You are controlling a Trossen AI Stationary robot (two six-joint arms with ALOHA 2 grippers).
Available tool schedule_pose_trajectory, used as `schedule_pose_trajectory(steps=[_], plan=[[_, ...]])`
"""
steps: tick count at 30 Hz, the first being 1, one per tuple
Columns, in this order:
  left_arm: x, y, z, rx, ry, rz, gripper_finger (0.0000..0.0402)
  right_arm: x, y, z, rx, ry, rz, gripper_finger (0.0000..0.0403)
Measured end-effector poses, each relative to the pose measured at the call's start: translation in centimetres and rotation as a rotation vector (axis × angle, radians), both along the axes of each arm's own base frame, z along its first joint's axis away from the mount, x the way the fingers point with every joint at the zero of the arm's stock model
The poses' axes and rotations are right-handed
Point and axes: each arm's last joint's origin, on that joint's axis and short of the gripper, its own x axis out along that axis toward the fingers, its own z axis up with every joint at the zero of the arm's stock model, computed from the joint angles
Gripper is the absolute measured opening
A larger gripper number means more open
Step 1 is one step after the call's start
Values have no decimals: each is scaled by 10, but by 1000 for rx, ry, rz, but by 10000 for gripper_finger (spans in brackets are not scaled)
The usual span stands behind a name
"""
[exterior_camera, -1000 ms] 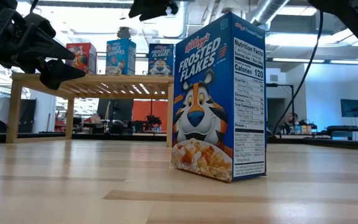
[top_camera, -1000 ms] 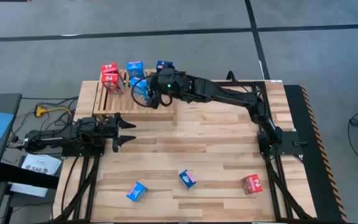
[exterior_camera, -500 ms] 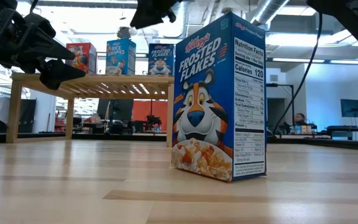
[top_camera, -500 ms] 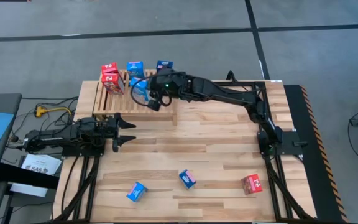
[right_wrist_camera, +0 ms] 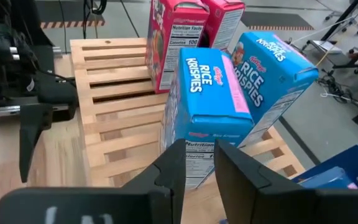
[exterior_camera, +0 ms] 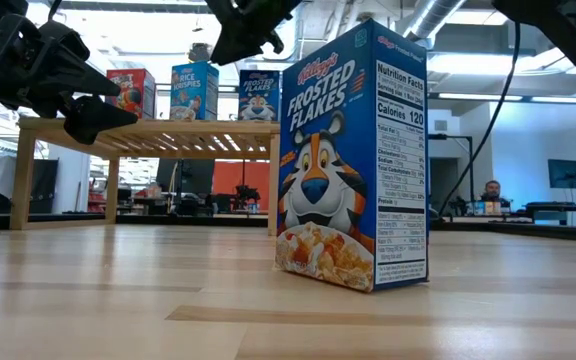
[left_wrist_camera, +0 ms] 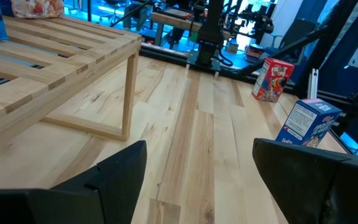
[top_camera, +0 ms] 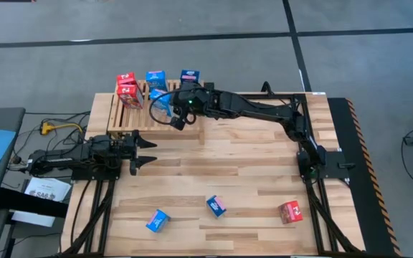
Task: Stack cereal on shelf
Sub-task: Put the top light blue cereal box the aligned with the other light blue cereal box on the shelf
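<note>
Saw the left claw (top_camera: pixel 151 152) spread wide and empty, parked low just short of the shelf (top_camera: pixel 120 118). Counted five cereal boxes upright on the shelf slats: two red boxes (top_camera: pixel 128 92) and three blue boxes (top_camera: pixel 155 77). Found the right claw (top_camera: pixel 177 119) narrowly parted and gripping the nearest blue box (right_wrist_camera: pixel 207 106) between its tips. Counted three more on the desk (top_camera: pixel 228 165), well apart from both claws: two blue (top_camera: pixel 158 220), one red (top_camera: pixel 290 211). Tallied eight in sight: five blue, three red. Judged them light, hollow card, smooth-sided, easily crushed or tipped. Judged it best to pinch across the narrow sides, mid-height, gently.
</note>
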Motion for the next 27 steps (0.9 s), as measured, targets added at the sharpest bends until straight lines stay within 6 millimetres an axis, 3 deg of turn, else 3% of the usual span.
schedule_pose_trajectory(steps=[9,20,27], plan=[[0,0,0,0,0,0,283,0,-8,2,0,-35,-20,108],[0,0,0,0,-1,0,283,15,-16,-22,23,-20,-24,108],[0,0,0,0,0,0,283,17,-11,-21,24,-35,-14,108]])
